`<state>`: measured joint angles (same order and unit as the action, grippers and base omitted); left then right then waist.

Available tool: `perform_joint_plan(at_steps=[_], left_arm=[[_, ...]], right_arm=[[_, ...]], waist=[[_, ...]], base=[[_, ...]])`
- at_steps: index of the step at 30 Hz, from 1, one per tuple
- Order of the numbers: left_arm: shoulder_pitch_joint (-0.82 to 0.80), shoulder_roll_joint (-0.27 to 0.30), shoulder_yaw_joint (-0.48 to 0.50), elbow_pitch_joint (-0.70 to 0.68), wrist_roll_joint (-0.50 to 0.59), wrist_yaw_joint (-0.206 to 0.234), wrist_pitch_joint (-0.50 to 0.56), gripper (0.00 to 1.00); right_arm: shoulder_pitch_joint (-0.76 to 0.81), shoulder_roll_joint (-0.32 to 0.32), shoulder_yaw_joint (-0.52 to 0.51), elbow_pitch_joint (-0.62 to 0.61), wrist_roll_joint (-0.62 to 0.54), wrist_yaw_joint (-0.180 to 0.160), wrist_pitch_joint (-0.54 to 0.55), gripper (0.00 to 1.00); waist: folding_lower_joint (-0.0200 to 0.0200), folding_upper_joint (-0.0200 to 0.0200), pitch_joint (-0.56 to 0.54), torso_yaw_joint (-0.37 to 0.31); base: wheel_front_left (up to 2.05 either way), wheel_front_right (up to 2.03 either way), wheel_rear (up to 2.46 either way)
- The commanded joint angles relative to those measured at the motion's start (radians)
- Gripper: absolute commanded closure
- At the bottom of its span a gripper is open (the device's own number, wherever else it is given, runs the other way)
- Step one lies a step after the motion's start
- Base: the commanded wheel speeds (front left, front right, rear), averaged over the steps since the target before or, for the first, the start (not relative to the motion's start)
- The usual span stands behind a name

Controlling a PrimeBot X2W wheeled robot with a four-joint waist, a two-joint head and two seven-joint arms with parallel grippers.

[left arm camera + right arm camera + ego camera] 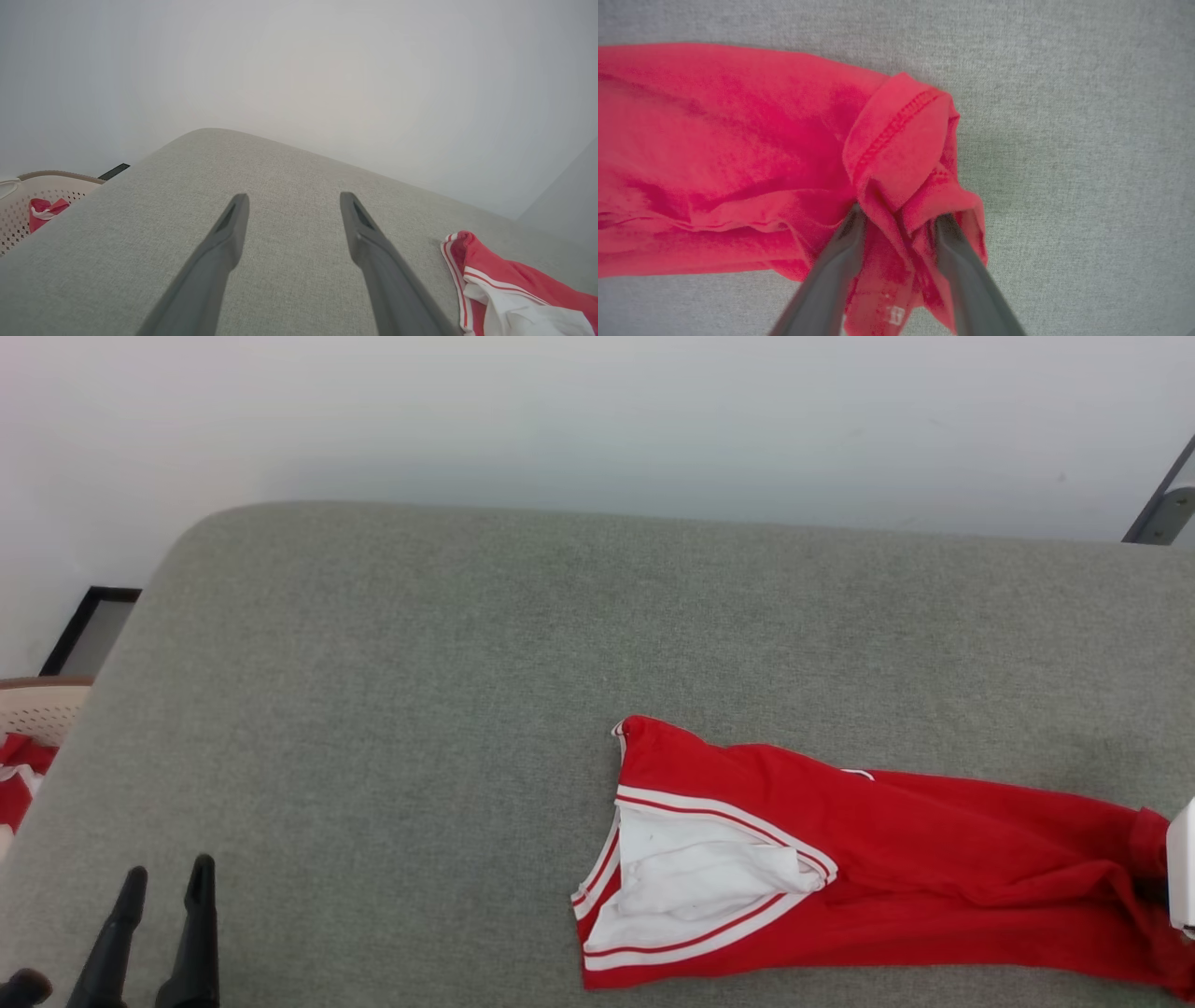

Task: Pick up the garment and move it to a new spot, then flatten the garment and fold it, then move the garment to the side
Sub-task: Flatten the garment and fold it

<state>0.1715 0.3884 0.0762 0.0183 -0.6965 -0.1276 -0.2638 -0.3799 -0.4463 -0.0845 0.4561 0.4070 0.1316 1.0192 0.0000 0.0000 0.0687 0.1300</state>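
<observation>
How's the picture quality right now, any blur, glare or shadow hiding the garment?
Head view: even, soft light, sharp, garment runs off the right edge. Left wrist view: wide-angle bending, hazy wall, left gripper blurred near lens. Right wrist view: garment slightly soft, right gripper blurred near lens, faint shadow beside the fold.

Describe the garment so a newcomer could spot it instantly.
On the grey surface, toward its near right, lies the garment, a long red bundle with a stripe-trimmed opening showing white lining at its left end. Unlike the red cloth in the basket off the left edge, it rests on the surface.
</observation>
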Motion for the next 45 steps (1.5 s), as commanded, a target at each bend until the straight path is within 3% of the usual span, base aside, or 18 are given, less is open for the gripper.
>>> perform_joint_plan(at_steps=[1, 11, 18, 29, 36, 37, 39, 45], left_arm=[[-0.011, -0.001, 0.002, 0.002, -0.004, -0.003, 0.0, 0.0], [-0.027, -0.012, 0.025, -0.004, -0.013, -0.004, 0.0, 0.0], [-0.051, -0.004, 0.004, -0.002, -0.024, -0.004, 0.0, 0.0], [-0.09, 0.009, -0.022, 0.007, -0.035, -0.004, 0.0, 0.0], [-0.099, 0.01, -0.031, 0.007, -0.036, -0.004, 0.0, 0.0], [-0.1, 0.009, -0.032, 0.007, -0.038, -0.004, 0.0, 0.0], [-0.1, 0.01, -0.036, 0.009, -0.037, -0.004, 0.0, 0.0], [-0.089, 0.007, -0.032, 0.009, -0.038, -0.004, 0.0, 0.0]], right_arm=[[-0.01, 0.0, -0.006, -0.008, -0.009, -0.002, 0.009, 0.0], [-0.025, -0.025, -0.046, -0.154, -0.027, -0.002, 0.14, 0.0], [-0.004, -0.022, -0.105, -0.201, -0.057, -0.002, 0.175, 0.0], [0.018, 0.002, -0.149, -0.125, -0.113, -0.002, 0.118, 0.0], [0.0, 0.042, -0.139, 0.003, -0.138, -0.002, 0.051, 0.0], [-0.001, 0.048, -0.129, 0.021, -0.14, -0.002, 0.05, 0.05], [-0.001, 0.054, -0.117, 0.051, -0.138, -0.002, 0.04, 1.0], [-0.009, 0.024, -0.094, 0.096, -0.118, -0.002, 0.033, 1.0]], waist=[[0.0, 0.0, 0.008, -0.002], [0.0, 0.0, 0.049, -0.027], [0.0, 0.0, 0.083, -0.026], [0.0, 0.0, 0.118, -0.002], [0.0, 0.0, 0.122, 0.007], [0.0, 0.0, 0.12, 0.008], [0.0, 0.0, 0.117, 0.01], [0.0, 0.0, 0.1, 0.014]], base=[[0.0, 0.0, 0.0], [0.0, 0.0, 0.0], [0.0, 0.0, 0.0], [0.0, 0.0, 0.0], [0.0, 0.0, 0.0], [0.0, 0.0, 0.0], [0.0, 0.0, 0.0], [0.0, 0.0, 0.0]])
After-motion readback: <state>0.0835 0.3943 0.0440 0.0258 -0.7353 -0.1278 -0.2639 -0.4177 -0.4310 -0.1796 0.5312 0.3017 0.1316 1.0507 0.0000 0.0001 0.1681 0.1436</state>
